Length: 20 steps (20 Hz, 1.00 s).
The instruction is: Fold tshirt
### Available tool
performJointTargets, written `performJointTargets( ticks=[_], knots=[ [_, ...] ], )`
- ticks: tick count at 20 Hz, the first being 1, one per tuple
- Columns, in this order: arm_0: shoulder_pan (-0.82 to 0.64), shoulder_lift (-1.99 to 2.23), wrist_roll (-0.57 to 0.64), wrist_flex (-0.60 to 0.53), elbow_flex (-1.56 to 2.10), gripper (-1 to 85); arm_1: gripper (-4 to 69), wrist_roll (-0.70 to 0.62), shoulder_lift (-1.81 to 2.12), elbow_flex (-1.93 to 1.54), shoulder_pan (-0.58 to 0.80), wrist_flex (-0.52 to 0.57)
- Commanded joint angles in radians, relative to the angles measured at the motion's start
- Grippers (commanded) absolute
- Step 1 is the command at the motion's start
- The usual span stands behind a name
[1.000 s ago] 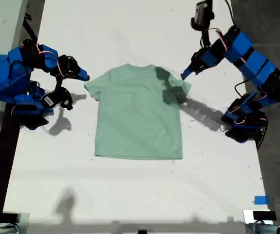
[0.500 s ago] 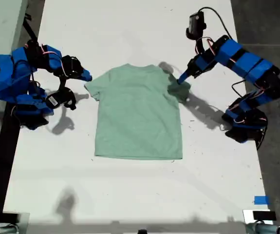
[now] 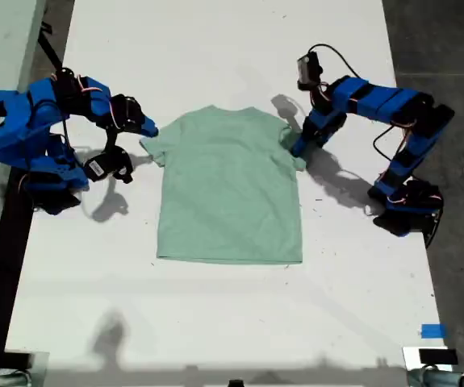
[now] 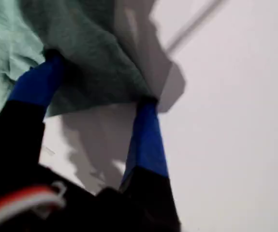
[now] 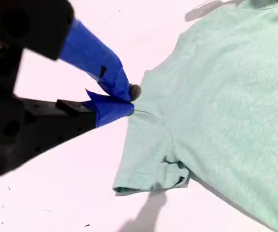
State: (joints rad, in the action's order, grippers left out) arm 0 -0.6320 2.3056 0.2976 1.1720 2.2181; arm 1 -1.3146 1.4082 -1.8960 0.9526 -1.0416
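The pale mint-green tshirt lies flat on the white table, collar toward the far edge. My first gripper comes from the exterior view's right, down at that side's sleeve, which is bunched inward. In the first wrist view my first gripper is open, blue fingers spread, shaded tshirt cloth at their tips. My second gripper is at the opposite shoulder. Its tips are shut, hovering over the tshirt edge above the flat sleeve.
Both blue arm bases sit on the table, one at each side in the exterior view. Blue tape marks the near corner at the exterior view's right. Dark floor lies past the table edge there.
My first gripper has swung down and inward onto the sleeve, which is now bunched toward the shirt body. My second gripper has edged in to the shirt's shoulder.
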Motion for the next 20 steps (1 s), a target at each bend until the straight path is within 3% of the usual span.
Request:
performJointTargets(
  ticks=[1, 4, 12, 20],
  knots=[
    [0.000, -0.003, -0.003, -0.029, -0.049, 0.1, 29.4, -0.015, -0.023, 0.117, 0.011, -0.020],
    [0.000, -0.020, -0.003, -0.041, -0.049, 0.1, 4.2, -0.014, -0.046, 0.143, 0.018, -0.035],
    [0.012, -0.025, -0.005, -0.046, -0.049, 0.1, 1.2, 0.020, -0.018, 0.196, -0.038, -0.126],
    [0.025, -0.023, -0.009, -0.046, -0.048, 0.1, 0.0, 0.138, 0.069, 0.554, -0.249, -0.373]
  ],
)
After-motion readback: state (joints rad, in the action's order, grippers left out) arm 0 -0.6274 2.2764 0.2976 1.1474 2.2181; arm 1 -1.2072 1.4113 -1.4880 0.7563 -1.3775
